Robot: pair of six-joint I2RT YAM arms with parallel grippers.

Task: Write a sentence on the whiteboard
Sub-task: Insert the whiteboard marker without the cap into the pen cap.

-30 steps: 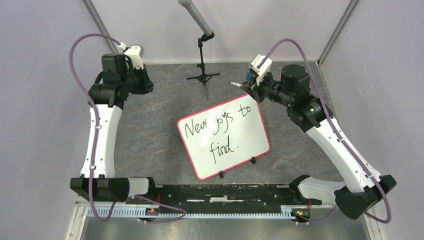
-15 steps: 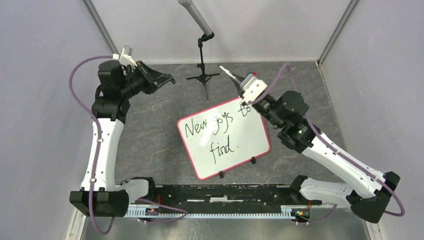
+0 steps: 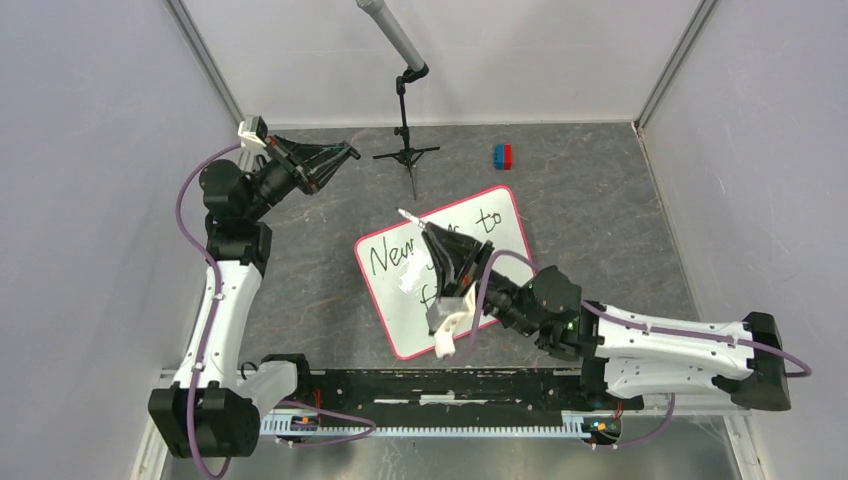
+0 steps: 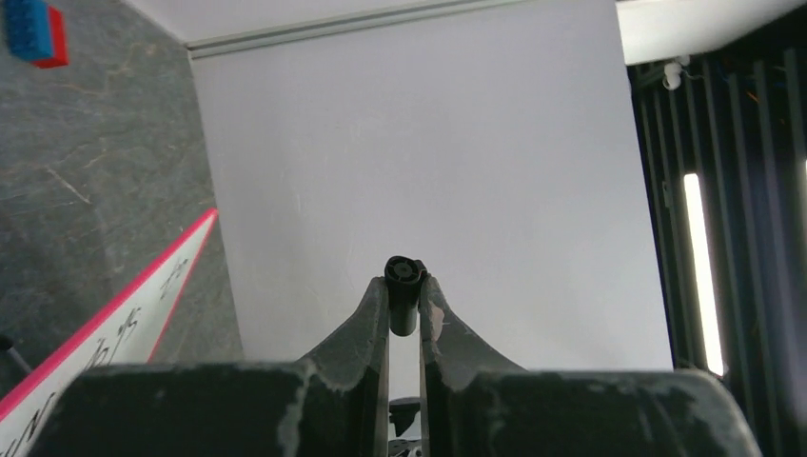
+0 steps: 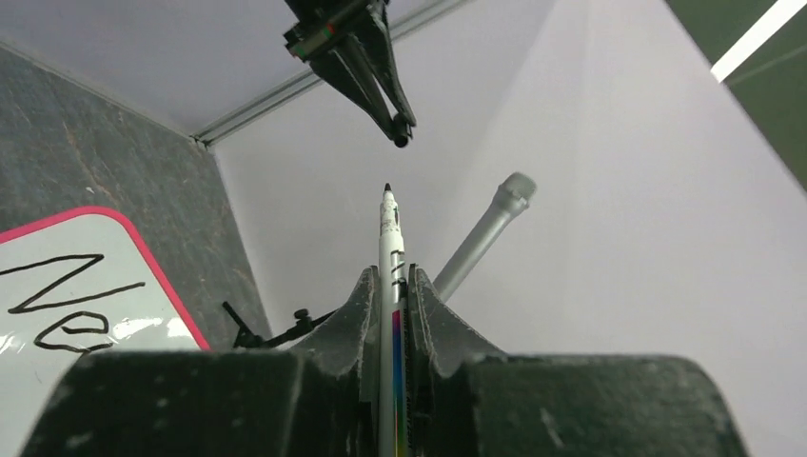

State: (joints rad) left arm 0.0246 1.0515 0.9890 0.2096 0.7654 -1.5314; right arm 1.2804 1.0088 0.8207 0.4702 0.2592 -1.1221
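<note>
1. Since a second ago, the right arm has swung in from the far right side and now reaches across high above the whiteboard (image 3: 505, 262). The right gripper (image 3: 430, 233) sits over the board's middle instead of beyond its far corner.
2. Over the same interval the left gripper (image 4: 404, 297) has turned. It faced down near the far left wall; it now points across toward the right gripper, raised off the table (image 3: 300, 270).
3. Right jaws: pinching a marker (image 5: 388, 249). The white barrel runs forward between the fingers, and its dark tip stands bare, well ahead of the fingertips.
4. Left jaws: pinching a black cap (image 4: 403, 276) at the very fingertips. Its round end shows just past them.
5. In the right wrist view the cap hangs ahead of and above the marker tip, apart from it.
6. The whiteboard lies flat on the table, directly beneath the right jaws. From the left jaws it is below and to the left, with only a pink-rimmed edge in view.
7. The sentence (image 3: 385, 257) is on the board. "New" lies left of the right jaws and "to" right of them, and both are legible. The words between are covered by the gripper and wrist.
8. A red-and-blue block (image 3: 502, 155) rests on the table well to the right of the right jaws. A microphone stand (image 3: 405, 150) stands ahead of them, between the two grippers.
</note>
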